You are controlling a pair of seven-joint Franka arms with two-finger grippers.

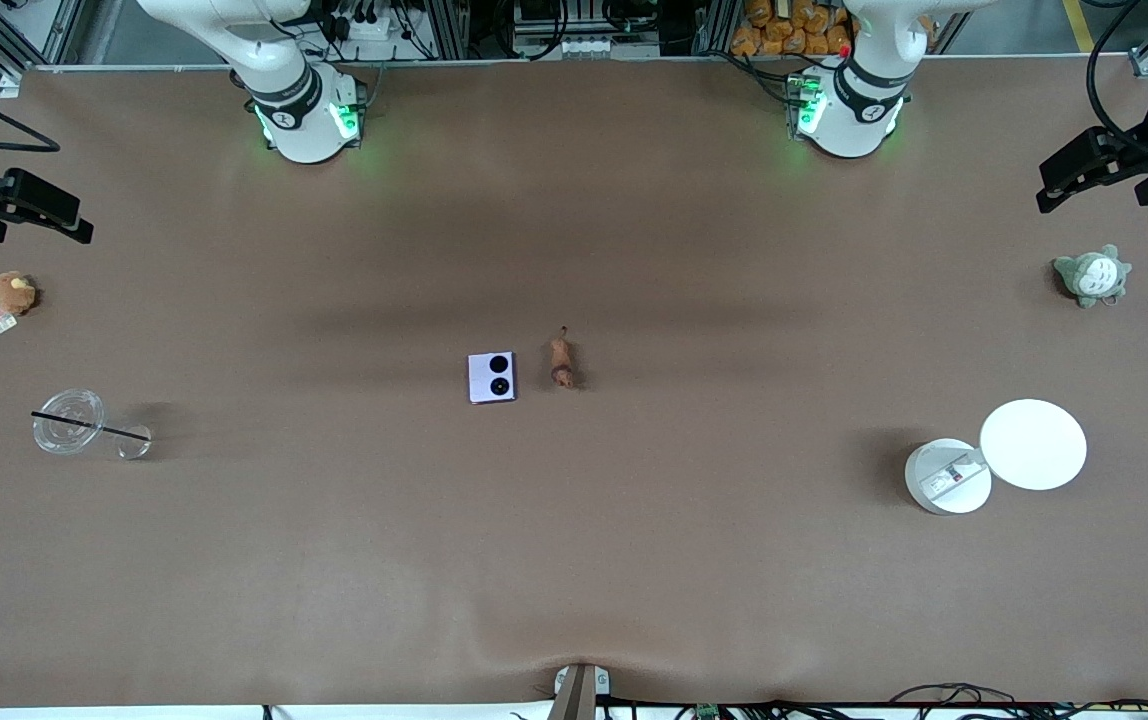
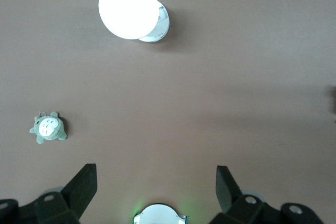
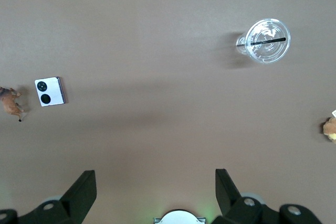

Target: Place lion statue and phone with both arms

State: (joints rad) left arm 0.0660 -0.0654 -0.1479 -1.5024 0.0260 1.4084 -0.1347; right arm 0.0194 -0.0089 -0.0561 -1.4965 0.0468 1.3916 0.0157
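Observation:
The phone [image 1: 491,377], a pale lavender-white square with two black circles, lies flat at the table's middle. The reddish-brown lion statue [image 1: 562,362] lies right beside it, toward the left arm's end. Both show in the right wrist view, phone [image 3: 50,92] and lion [image 3: 10,102]. My right gripper [image 1: 24,205] hangs high over the right arm's end of the table, open and empty [image 3: 155,184]. My left gripper [image 1: 1094,170] hangs high over the left arm's end, open and empty [image 2: 155,182]. Both are well away from the two objects.
A round brown plush [image 1: 10,293] and a clear cup with a black straw [image 1: 69,421] sit at the right arm's end. A grey-green plush [image 1: 1092,275] and two white discs [image 1: 1032,444] sit at the left arm's end.

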